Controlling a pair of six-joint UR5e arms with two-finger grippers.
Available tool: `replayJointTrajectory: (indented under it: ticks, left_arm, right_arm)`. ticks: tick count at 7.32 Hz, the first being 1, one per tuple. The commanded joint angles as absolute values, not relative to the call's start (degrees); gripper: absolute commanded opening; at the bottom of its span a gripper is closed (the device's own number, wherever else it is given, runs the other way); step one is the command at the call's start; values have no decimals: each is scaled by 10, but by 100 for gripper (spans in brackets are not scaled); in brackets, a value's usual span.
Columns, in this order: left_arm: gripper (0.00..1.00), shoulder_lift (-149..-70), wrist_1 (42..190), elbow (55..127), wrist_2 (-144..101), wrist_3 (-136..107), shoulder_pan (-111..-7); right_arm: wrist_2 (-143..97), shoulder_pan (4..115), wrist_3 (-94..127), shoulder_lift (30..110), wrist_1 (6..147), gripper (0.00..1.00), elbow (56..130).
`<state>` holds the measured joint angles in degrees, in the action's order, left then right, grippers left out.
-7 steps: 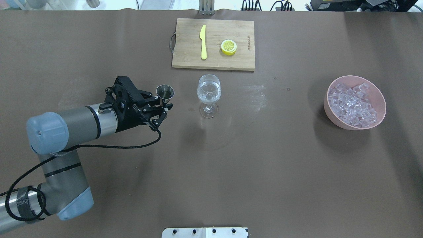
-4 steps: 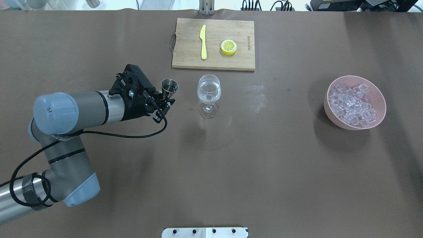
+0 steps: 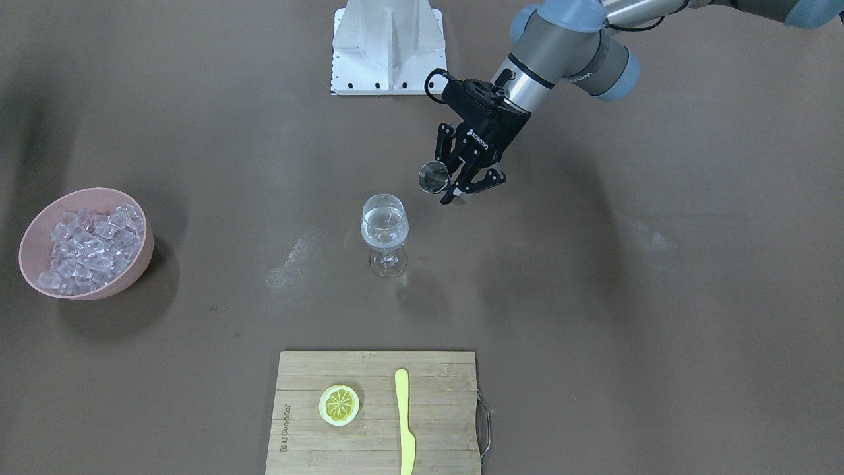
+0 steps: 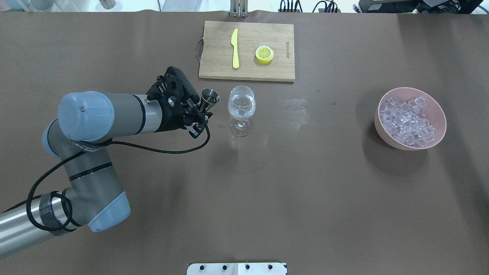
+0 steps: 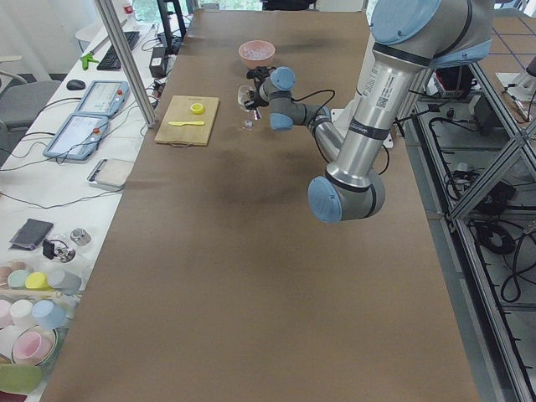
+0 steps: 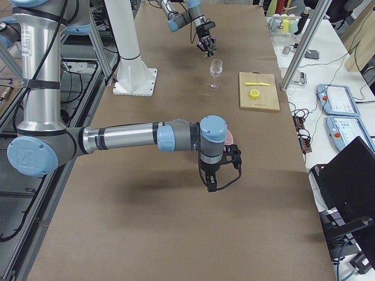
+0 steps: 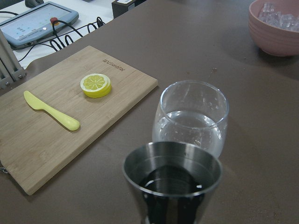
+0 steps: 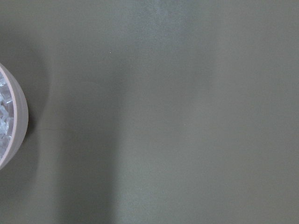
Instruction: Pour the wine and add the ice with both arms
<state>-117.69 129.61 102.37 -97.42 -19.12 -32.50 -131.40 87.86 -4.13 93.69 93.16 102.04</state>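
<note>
My left gripper (image 4: 203, 113) is shut on a steel jigger (image 4: 210, 96), held upright just left of the wine glass (image 4: 241, 105). The left wrist view shows dark liquid in the jigger (image 7: 172, 170), and the glass (image 7: 194, 116) right behind it holds a little clear liquid. The jigger's rim hangs about level with the glass's rim, a small gap apart. Ice (image 4: 407, 122) fills a pink bowl (image 4: 439, 110) at the far right. My right gripper (image 6: 214, 181) shows only in the exterior right view, hanging beside the bowl; I cannot tell whether it is open or shut.
A wooden cutting board (image 4: 246, 67) lies beyond the glass, with a yellow knife (image 4: 235, 47) and a lemon slice (image 4: 264, 54) on it. The white metal stand (image 3: 388, 46) is at the robot's side. The pink bowl's rim (image 8: 21, 116) edges the right wrist view.
The left arm has carried the jigger to the right and away from the robot, closing in on the wine glass. Glass, bowl and board have not moved.
</note>
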Motion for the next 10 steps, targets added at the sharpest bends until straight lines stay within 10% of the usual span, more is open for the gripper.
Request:
replayJointTrajectory:
  ticks: [1,10]
  left_arm:
    - [0,-1206,1237,1030,-980,-180,-324]
    - [0,-1281,1011,1049,-971,-98,-324]
  right_arm:
    - [-1314,878,-41,937,932,100,1020]
    - [-1314,879,-41,939,932,100,1020]
